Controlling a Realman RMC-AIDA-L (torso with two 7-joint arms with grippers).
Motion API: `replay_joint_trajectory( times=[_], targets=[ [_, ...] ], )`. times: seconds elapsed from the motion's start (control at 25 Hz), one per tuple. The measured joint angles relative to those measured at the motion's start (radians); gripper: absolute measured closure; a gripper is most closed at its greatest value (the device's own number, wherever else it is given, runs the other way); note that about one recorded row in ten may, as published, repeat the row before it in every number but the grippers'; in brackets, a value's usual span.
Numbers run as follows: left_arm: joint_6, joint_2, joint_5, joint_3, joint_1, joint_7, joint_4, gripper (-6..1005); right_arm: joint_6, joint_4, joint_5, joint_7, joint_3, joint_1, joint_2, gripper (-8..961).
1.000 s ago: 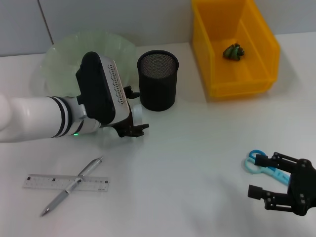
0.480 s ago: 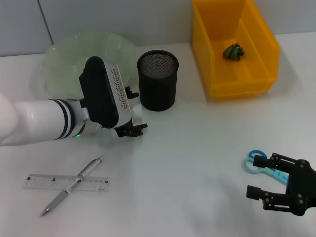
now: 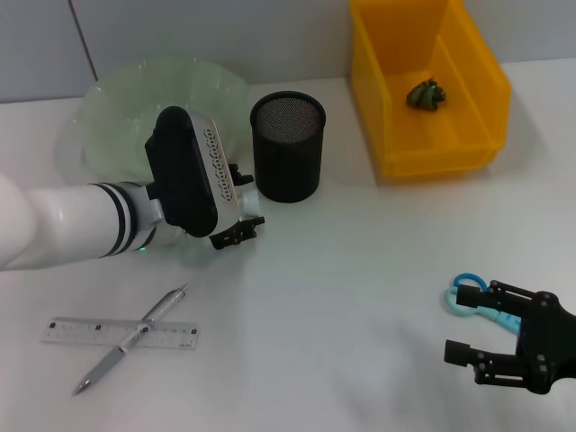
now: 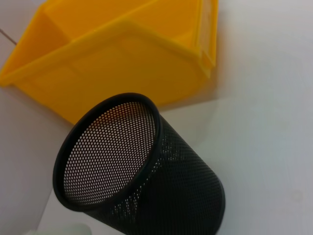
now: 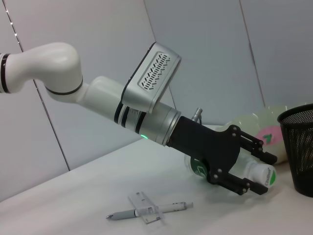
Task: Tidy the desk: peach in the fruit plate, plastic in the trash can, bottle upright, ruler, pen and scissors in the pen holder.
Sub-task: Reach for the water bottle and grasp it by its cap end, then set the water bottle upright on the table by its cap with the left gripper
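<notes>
My left gripper (image 3: 240,207) is closing on the white bottle (image 3: 253,206) just in front of the black mesh pen holder (image 3: 286,144). The right wrist view shows the left gripper's fingers (image 5: 258,149) around the bottle (image 5: 252,171), which is tilted. My right gripper (image 3: 470,322) is open at the front right, next to the blue scissors (image 3: 468,297). The clear ruler (image 3: 121,333) and silver pen (image 3: 135,335) lie crossed at the front left. A green plastic wad (image 3: 427,94) lies in the yellow bin (image 3: 486,81). A pinkish peach (image 5: 268,134) lies on the pale green plate (image 3: 117,108).
The pen holder (image 4: 132,166) stands close beside the yellow bin (image 4: 122,58). The plate sits at the back left against the grey wall. Bare white table lies between the two arms.
My left gripper has closed slightly around the bottle. My right gripper has barely moved, still covering part of the scissors.
</notes>
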Motion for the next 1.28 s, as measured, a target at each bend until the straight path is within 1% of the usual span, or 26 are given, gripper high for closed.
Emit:
replay_joint_trajectory(
  times=[0.44, 0.84, 1.12, 1.28],
  targets=[
    [-0.012, 0.000, 0.000, 0.006, -0.001, 0.006, -0.010, 446, 0.010, 0.010, 0.000, 0.001, 0.000, -0.001, 0.002, 130],
    [-0.034, 0.000, 0.039, 0.054, 0.002, -0.001, -0.002, 544, 0.012, 0.011, 0.000, 0.003, 0.000, 0.001, 0.001, 135],
    [-0.031, 0.000, 0.043, 0.058, 0.008, -0.002, 0.012, 555, 0.012, 0.013, 0.000, 0.007, 0.000, 0.001, 0.000, 138],
    [-0.016, 0.001, 0.043, 0.058, 0.054, -0.009, 0.095, 552, 0.012, 0.013, 0.000, 0.008, 0.002, 0.000, 0.000, 140]
  ],
)
